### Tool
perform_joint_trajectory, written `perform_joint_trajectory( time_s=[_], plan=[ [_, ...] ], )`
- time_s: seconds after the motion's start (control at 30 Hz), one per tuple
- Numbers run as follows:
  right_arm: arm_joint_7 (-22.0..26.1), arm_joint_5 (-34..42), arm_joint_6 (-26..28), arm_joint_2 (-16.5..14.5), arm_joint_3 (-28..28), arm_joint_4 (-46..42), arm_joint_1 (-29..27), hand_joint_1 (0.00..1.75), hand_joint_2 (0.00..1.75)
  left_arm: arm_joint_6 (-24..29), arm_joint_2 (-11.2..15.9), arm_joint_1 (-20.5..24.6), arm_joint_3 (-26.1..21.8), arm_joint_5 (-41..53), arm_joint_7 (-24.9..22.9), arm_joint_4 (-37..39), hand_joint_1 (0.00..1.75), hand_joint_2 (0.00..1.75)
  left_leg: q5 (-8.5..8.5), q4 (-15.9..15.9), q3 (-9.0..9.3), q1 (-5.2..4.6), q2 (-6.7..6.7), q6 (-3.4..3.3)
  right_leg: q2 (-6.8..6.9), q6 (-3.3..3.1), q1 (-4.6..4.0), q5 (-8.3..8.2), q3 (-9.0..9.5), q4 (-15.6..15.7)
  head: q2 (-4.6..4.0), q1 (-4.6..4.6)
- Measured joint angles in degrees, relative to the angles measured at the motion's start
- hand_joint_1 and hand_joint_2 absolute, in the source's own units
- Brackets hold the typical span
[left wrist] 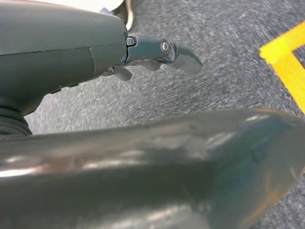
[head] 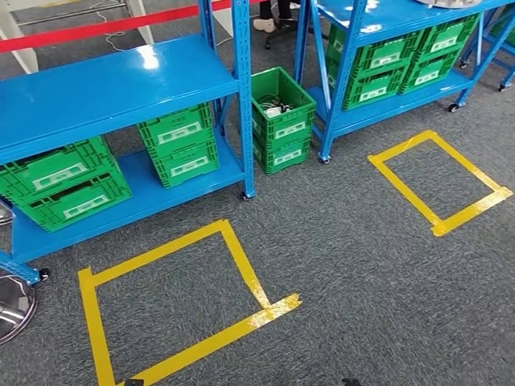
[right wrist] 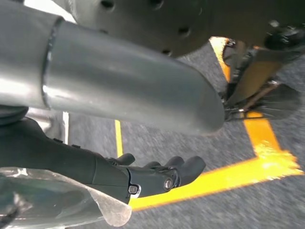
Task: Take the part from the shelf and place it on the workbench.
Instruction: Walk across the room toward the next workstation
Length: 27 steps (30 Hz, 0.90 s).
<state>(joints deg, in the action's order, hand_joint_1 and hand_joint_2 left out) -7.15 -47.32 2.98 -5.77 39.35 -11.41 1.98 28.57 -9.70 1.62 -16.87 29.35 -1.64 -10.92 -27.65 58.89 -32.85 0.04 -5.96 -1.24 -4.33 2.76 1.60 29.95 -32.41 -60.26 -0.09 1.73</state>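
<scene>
A blue shelf (head: 109, 92) stands at the left, its top board bare, with green crates (head: 179, 145) on its lower board. A second blue shelf (head: 389, 20) at the right holds more green crates (head: 389, 72). I cannot make out the part. Both arms hang over the grey carpet. My left hand (left wrist: 72, 52) has its dark fingers (left wrist: 158, 47) stretched out, away from the thumb, with nothing in it. My right hand (right wrist: 72, 162) keeps its fingers (right wrist: 162, 176) nearly straight, carpet showing between them and the thumb (right wrist: 126, 86). A clear film (right wrist: 54, 200) lies beside those fingers; I cannot tell what it is.
A green crate (head: 282, 121) with cables and white items sits on the floor between the shelves. Two yellow tape squares (head: 243, 261) (head: 437, 221) mark the carpet before the shelves. A silver round base (head: 12, 305) lies at far left. A person's feet (head: 267, 22) show behind, and a red band (head: 91, 30).
</scene>
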Motion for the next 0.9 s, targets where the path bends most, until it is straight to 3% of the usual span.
perform_joint_trajectory(
  time_s=[0.03,0.07,0.1,0.13,0.2,0.27,0.33,0.37,0.4,0.47,0.53,0.6,0.63,0.7,0.73,0.8,0.83,0.87,0.9],
  plan=[
    [0.31,-0.09,-0.02,0.02,-0.01,0.00,-0.03,0.00,0.00,0.34,-0.07,-0.02,-0.11,-0.30,0.15,0.00,0.00,0.00,0.01,0.13,-0.23,0.06,-0.62,0.31,-0.82,-0.19,0.02,0.20,0.55,0.85,0.00,-0.02],
    [0.55,-0.22,-0.05,0.04,-0.01,0.00,-0.07,0.00,0.00,0.70,-0.13,-0.08,-0.31,-0.58,0.47,-0.01,0.00,0.00,0.12,0.18,-0.43,0.13,-1.24,0.63,-0.67,-0.44,-0.09,0.31,0.84,1.13,0.00,-0.01],
    [0.71,-0.38,-0.07,0.06,-0.01,0.00,-0.07,0.00,0.00,0.99,-0.16,-0.19,-0.57,-0.78,0.91,-0.01,0.00,0.00,0.19,0.15,-0.58,0.27,-1.77,0.92,0.02,-0.81,-0.10,0.28,1.09,1.21,0.00,-0.02],
    [0.74,-0.53,-0.08,0.09,-0.01,0.00,-0.08,0.00,0.00,1.18,-0.18,-0.29,-0.83,-0.80,1.42,-0.01,0.00,0.00,0.01,0.42,-0.72,0.24,-1.34,1.19,0.70,-1.19,-0.08,0.20,1.27,1.36,0.00,-0.07],
    [0.72,-0.75,-0.14,0.14,-0.01,0.00,-0.15,0.00,0.00,1.25,-0.20,-0.18,-1.17,-0.87,2.33,-0.01,0.00,0.00,-1.80,3.48,-2.12,0.09,1.47,1.70,2.35,-1.95,0.01,0.13,1.63,1.71,0.00,-0.43],
    [0.67,-0.83,-0.28,0.15,-0.02,0.00,-0.25,0.00,0.00,0.24,-0.22,0.18,-1.40,-1.40,2.79,-0.01,0.00,0.00,-5.05,10.52,-5.52,0.11,4.45,2.14,4.25,-2.45,-0.21,0.36,1.84,1.75,0.00,-0.77],
    [0.81,-0.99,-0.46,0.15,-0.04,0.00,-0.33,0.00,0.00,-1.10,-0.21,0.28,-1.80,-2.30,2.66,-0.01,0.00,0.00,-6.31,15.52,-7.99,0.24,5.33,2.31,6.14,-2.63,-0.38,0.64,2.05,1.74,0.00,-0.75],
    [0.96,-1.09,-0.54,0.15,-0.05,0.00,-0.31,0.00,0.00,-1.37,-0.21,0.18,-2.15,-2.73,2.52,-0.01,0.00,0.00,-5.37,15.09,-7.78,0.27,5.52,2.26,6.90,-2.64,-0.41,0.79,2.21,1.74,0.00,-0.77],
    [1.10,-1.22,-0.61,0.15,-0.09,0.00,-0.26,0.00,0.00,-1.36,-0.20,0.07,-2.51,-3.13,2.40,-0.01,0.00,0.00,-3.59,12.64,-6.55,0.26,5.84,2.11,7.59,-2.59,-0.44,0.95,2.43,1.74,0.00,-0.78],
    [1.14,-1.46,-0.70,0.15,-0.23,0.00,-0.18,0.00,0.00,-1.10,-0.20,0.05,-3.20,-3.58,2.34,-0.01,0.00,0.00,-0.30,5.19,-2.82,-0.19,8.02,1.54,8.88,-2.20,-0.61,1.40,2.87,1.72,0.00,-0.80],
    [0.87,-1.69,-0.78,0.15,-0.40,0.00,-0.15,0.00,0.00,-0.86,-0.21,0.36,-3.75,-3.63,2.28,-0.01,0.00,0.00,0.48,0.95,-0.81,-0.76,9.88,0.96,10.23,-1.59,-0.89,1.85,3.14,1.78,0.00,-0.83],
    [0.63,-1.83,-0.81,0.14,-0.52,-0.01,-0.02,0.00,0.00,-0.61,-0.17,0.40,-4.15,-3.68,1.98,-0.01,0.00,0.00,0.25,0.43,-0.71,-0.91,9.18,0.51,11.57,-1.09,-1.02,2.09,3.75,2.06,0.00,-0.85],
    [0.63,-1.84,-0.81,0.15,-0.60,-0.01,0.10,0.00,0.00,-0.53,-0.15,0.23,-4.27,-3.69,1.80,-0.01,0.00,0.00,0.36,0.15,-0.60,-0.78,8.53,0.24,11.26,-0.82,-0.98,2.37,3.86,1.99,0.00,-0.76],
    [0.88,-1.78,-0.75,0.17,-0.74,-0.02,0.24,0.00,0.00,-0.38,-0.13,0.07,-4.44,-3.67,1.58,-0.01,0.00,0.00,0.67,-0.34,-0.40,-0.39,7.31,-0.36,8.38,-0.34,-0.81,4.23,2.91,-0.60,0.00,-0.52],
    [1.03,-1.74,-0.70,0.17,-0.79,-0.02,0.21,0.00,0.00,-0.34,-0.16,0.11,-4.50,-3.63,1.55,-0.01,0.00,0.00,0.76,-0.44,-0.39,-0.22,6.72,-0.54,6.43,-0.19,-0.72,5.86,1.30,-3.69,0.00,-0.33],
    [1.17,-1.81,-0.60,0.17,-0.82,-0.02,0.00,0.00,0.00,-0.29,-0.21,0.25,-4.55,-3.56,1.55,-0.01,0.00,0.00,0.77,-0.44,-0.45,-0.12,5.26,-0.73,4.75,-0.03,-0.69,8.74,-2.85,-11.44,0.00,-0.20],
    [1.21,-1.93,-0.55,0.17,-0.86,-0.02,-0.12,0.00,0.00,-0.26,-0.22,0.24,-4.57,-3.53,1.58,-0.01,0.00,0.00,0.76,-0.42,-0.40,-0.13,4.45,-0.75,4.57,0.00,-0.69,8.92,-4.40,-13.81,0.00,-0.22],
    [1.24,-2.11,-0.48,0.17,-0.90,-0.02,-0.21,0.00,0.00,-0.20,-0.22,0.22,-4.62,-3.50,1.62,-0.01,0.00,0.00,0.74,-0.41,-0.33,-0.13,3.60,-0.75,4.48,-0.01,-0.68,7.89,-5.02,-14.05,0.00,-0.22],
    [1.30,-2.34,-0.36,0.17,-0.95,-0.02,-0.26,0.00,0.00,-0.15,-0.21,0.19,-4.69,-3.48,1.67,-0.01,0.00,0.00,0.72,-0.40,-0.21,-0.11,2.75,-0.73,4.30,-0.05,-0.65,5.80,-4.49,-11.91,0.00,-0.22]
  ],
)
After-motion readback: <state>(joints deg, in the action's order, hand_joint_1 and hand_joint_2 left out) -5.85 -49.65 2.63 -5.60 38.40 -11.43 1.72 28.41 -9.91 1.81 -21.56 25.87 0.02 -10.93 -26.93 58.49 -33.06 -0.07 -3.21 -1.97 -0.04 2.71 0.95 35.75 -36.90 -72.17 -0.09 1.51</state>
